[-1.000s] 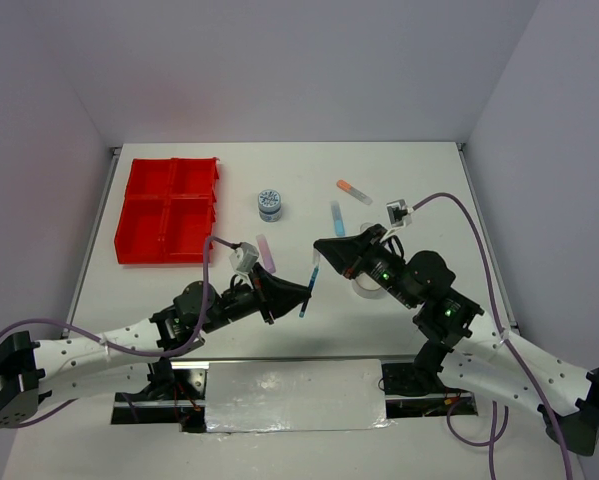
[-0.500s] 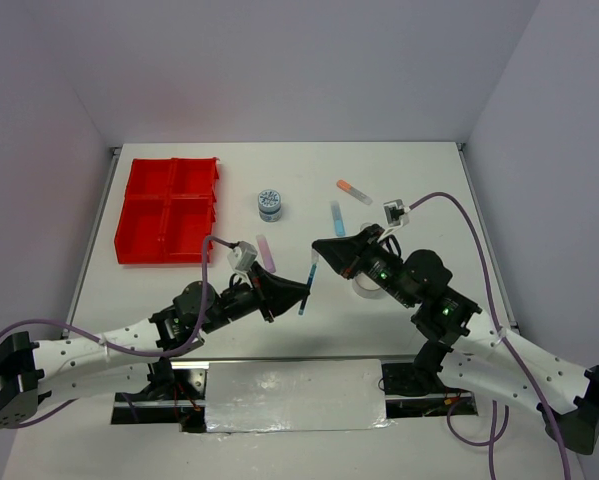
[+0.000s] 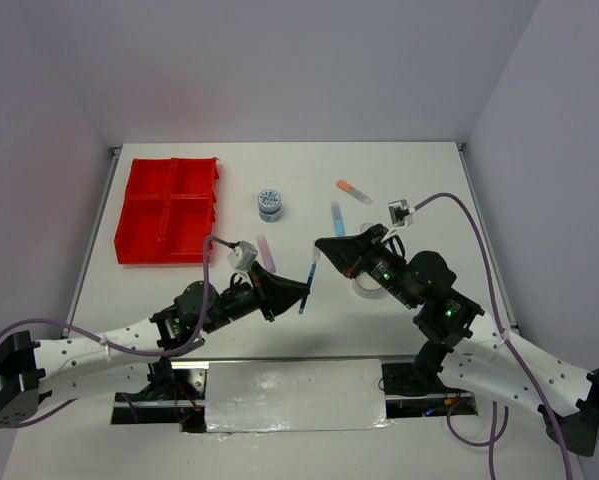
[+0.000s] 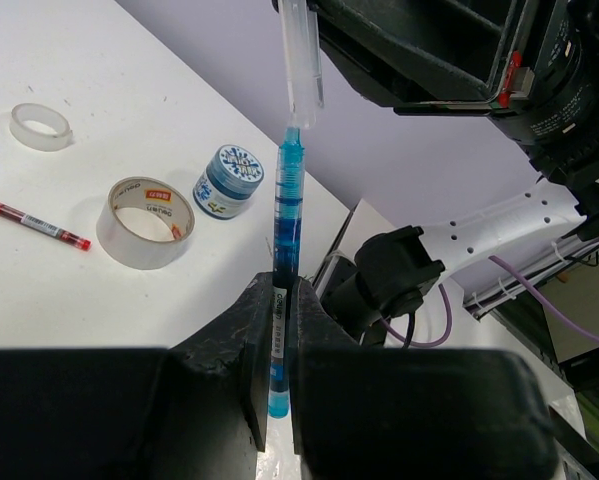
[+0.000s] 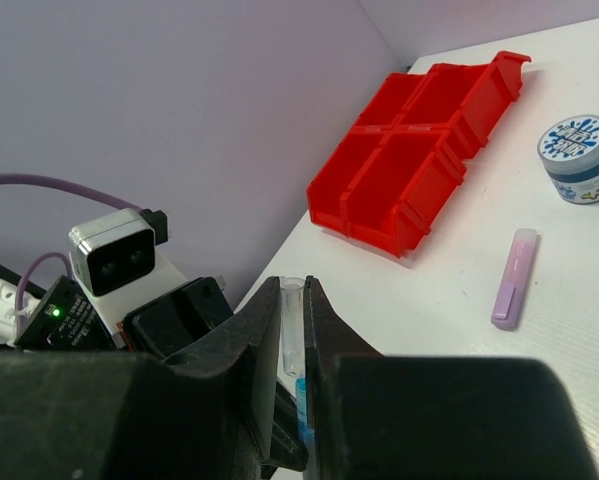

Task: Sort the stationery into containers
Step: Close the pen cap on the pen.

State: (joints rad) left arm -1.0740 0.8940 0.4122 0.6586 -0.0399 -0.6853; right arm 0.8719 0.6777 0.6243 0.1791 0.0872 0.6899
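Observation:
My left gripper is shut on the lower end of a thin blue pen and holds it above the table. My right gripper is shut on the pen's clear cap, right at the pen's upper tip. In the right wrist view the cap sits between my jaws, with the blue pen just below it. The red four-compartment tray stands at the far left. A blue-lidded tub, a purple marker, a light-blue marker and an orange-capped marker lie on the table.
In the left wrist view, two tape rolls, the blue-lidded tub and a red pen lie under the right arm. A tape roll shows partly beneath that arm in the top view.

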